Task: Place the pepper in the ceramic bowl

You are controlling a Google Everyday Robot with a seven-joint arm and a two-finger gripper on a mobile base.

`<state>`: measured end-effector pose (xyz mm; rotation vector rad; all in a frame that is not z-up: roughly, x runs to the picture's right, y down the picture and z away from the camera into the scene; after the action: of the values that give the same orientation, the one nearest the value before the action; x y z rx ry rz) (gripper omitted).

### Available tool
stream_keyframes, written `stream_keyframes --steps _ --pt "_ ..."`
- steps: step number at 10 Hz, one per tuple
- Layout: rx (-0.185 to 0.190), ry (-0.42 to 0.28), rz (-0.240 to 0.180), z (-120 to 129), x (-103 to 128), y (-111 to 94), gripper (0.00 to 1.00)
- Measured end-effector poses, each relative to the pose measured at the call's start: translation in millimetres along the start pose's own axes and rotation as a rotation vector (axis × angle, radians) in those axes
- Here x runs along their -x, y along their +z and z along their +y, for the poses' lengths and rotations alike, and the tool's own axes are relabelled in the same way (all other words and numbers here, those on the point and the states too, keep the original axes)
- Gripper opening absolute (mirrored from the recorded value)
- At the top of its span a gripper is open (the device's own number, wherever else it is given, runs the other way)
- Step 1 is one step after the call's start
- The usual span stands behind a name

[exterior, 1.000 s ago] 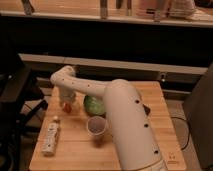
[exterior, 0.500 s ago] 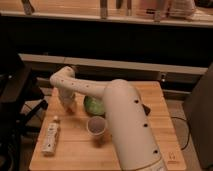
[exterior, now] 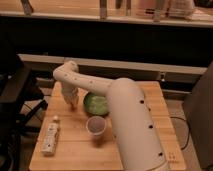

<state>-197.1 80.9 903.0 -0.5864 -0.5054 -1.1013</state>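
My gripper [exterior: 72,102] reaches straight down over the wooden table [exterior: 150,107], just left of the ceramic bowl [exterior: 96,104], a round glossy green dish. The fingers are shut. Only a small orange-red bit of the pepper [exterior: 74,106] shows at their tips, low over the tabletop; the rest is hidden by the gripper. The bowl's inside shows nothing in it. My thick white arm sweeps from the lower right over the bowl's right edge.
A small white cup [exterior: 95,126] stands just in front of the bowl. A long white package [exterior: 50,137] lies near the table's front left corner. A dark chair [exterior: 15,95] stands left of the table, with a dark counter behind.
The gripper has shut its fingers around the pepper and risen a little. More of the pepper showed below the fingers before. Bowl, cup and package have not moved.
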Motion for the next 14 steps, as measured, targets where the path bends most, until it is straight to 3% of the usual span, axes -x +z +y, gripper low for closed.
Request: stream_keyframes --steps 2,6,9,12,14 --pt "-0.009 0.011 0.004 6.2 -7.0 -0.3 0.0" --pt "-0.055 0.068 0.015 50.4 -28.4 -14.8 0.0" --pt "-0.076 0.102 0.015 58.6 -34.5 -19.1 0.0" --pt "-0.102 0.158 0.016 96.3 -57.1 -26.6 0.0" --pt "-0.119 0.185 0.016 107.7 -65.0 -30.4 0.0"
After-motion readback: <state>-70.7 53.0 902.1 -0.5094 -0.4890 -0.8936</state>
